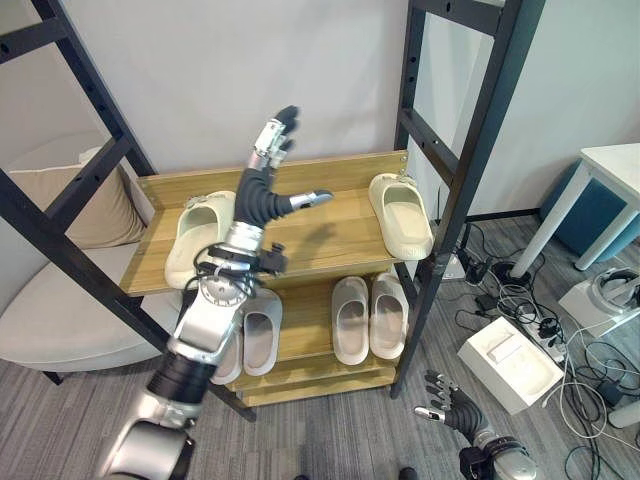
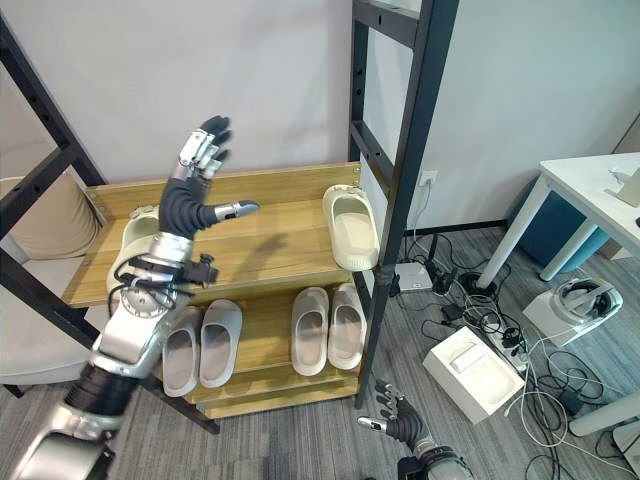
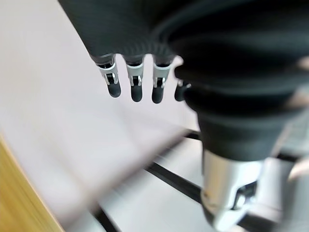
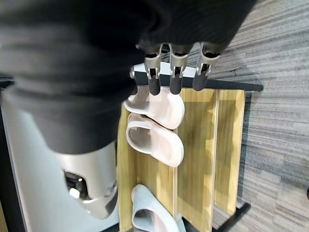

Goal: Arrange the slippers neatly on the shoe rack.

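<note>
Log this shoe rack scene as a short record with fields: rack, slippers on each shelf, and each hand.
rack: wooden multi-shelf shoe rack in a black metal frame
top shelf: two cream foam slippers, one at the left end, one at the right end, far apart
second shelf from the top: pale grey slipper pair on the left, beige slipper pair on the right
left hand: raised above the top shelf, fingers straight, holding nothing
right hand: low beside the rack, fingers relaxed, empty
</note>
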You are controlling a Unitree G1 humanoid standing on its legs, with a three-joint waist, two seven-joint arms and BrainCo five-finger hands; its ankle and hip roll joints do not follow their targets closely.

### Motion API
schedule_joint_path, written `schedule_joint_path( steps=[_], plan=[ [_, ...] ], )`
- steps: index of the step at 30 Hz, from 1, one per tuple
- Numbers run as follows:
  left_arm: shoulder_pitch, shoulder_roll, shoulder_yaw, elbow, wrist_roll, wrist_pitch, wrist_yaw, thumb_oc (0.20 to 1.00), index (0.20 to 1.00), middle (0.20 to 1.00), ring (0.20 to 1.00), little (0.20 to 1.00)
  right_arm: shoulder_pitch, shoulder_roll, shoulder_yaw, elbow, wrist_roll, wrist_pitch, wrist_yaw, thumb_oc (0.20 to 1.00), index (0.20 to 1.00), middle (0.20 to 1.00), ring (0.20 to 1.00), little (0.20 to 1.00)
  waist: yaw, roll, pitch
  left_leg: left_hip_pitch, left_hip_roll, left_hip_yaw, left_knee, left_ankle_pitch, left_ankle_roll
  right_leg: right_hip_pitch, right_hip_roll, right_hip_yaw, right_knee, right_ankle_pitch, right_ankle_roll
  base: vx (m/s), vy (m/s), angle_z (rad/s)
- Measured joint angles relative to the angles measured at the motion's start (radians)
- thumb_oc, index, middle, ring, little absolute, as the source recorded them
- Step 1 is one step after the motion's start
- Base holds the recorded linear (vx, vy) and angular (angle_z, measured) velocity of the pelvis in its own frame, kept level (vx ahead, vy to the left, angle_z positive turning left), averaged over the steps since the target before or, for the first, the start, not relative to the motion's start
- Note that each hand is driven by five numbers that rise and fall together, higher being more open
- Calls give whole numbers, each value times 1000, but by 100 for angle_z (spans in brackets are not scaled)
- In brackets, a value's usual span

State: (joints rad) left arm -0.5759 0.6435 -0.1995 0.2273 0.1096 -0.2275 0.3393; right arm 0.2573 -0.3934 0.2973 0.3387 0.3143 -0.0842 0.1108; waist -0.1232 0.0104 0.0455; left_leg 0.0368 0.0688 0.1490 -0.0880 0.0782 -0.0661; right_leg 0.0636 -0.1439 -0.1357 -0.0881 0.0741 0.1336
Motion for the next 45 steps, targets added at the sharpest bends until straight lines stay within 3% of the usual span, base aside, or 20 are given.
schedule_joint_path(
  steps=[5,12,15,27,32,35,38,39,40,41,45],
  plan=[
    [-65,159,-20,133,182,49,130,1000,1000,1000,1000,1000,26,-6,9,3,4,-3,20,1000,1000,1000,1000,1000,-6,-3,-1,-2,-1,5,0,0,0,-6,0,4,0,8,-11,18,15,-3],
    [-102,300,-80,352,256,110,173,1000,1000,1000,1000,1000,15,-10,10,2,35,-21,33,1000,1000,1000,1000,1000,-8,-8,-1,-31,2,31,0,-1,0,-51,2,31,0,19,-14,6,16,-12],
    [-106,339,-106,363,283,121,175,1000,1000,1000,1000,1000,24,-14,21,5,42,-24,34,1000,1000,1000,1000,1000,-5,-15,2,-39,1,32,0,1,0,-58,2,31,0,22,-15,0,0,0],
    [-2,356,-78,335,353,126,162,1000,1000,1000,1000,1000,10,-17,46,5,43,-42,37,1000,1000,1000,1000,1000,16,-34,35,-54,2,38,2,2,-1,-75,2,34,0,24,-15,3,2,-1],
    [-42,324,-169,428,388,131,161,1000,1000,1000,1000,1000,-4,-19,46,4,43,-45,35,1000,1000,1000,1000,1000,9,-32,47,-53,2,38,1,1,-1,-81,2,33,0,24,-15,0,1,1],
    [-153,305,-229,543,392,151,158,1000,1000,1000,1000,1000,-9,-36,47,-20,43,-46,34,1000,1000,1000,1000,1000,10,-26,58,-55,2,49,0,-1,-5,-84,2,47,0,21,-8,-20,10,-11],
    [-229,301,-289,638,392,158,151,1000,1000,1000,1000,1000,-5,-43,45,-37,60,-47,32,1000,1000,1000,1000,1000,-22,-38,69,-70,4,66,0,-2,-7,-116,10,68,0,28,-4,-22,16,-19],
    [-264,304,-309,669,391,160,152,567,567,567,567,567,-4,-45,43,-39,61,-47,31,1000,1000,1000,1000,1000,-17,-40,71,-74,6,79,1,0,-5,-122,8,78,0,33,-5,-8,6,-24],
    [-287,307,-317,689,392,162,142,492,492,492,492,492,2,-50,45,-41,61,-47,31,1000,1000,1000,1000,1000,-16,-41,73,-75,6,82,1,2,-2,-123,10,83,0,38,-9,-14,12,-16],
    [-301,307,-330,704,392,167,134,200,200,200,200,200,2,-51,45,-42,61,-47,31,1000,1000,1000,1000,1000,-19,-41,73,-75,6,82,0,2,-2,-123,10,83,0,38,-9,-17,10,-10],
    [-337,309,-359,746,389,160,117,200,200,200,200,200,20,-58,44,-72,68,-47,31,1000,1000,1000,1000,1000,-32,-45,76,-98,11,89,0,2,-12,-157,13,90,0,42,-9,-15,6,-3]
  ],
)
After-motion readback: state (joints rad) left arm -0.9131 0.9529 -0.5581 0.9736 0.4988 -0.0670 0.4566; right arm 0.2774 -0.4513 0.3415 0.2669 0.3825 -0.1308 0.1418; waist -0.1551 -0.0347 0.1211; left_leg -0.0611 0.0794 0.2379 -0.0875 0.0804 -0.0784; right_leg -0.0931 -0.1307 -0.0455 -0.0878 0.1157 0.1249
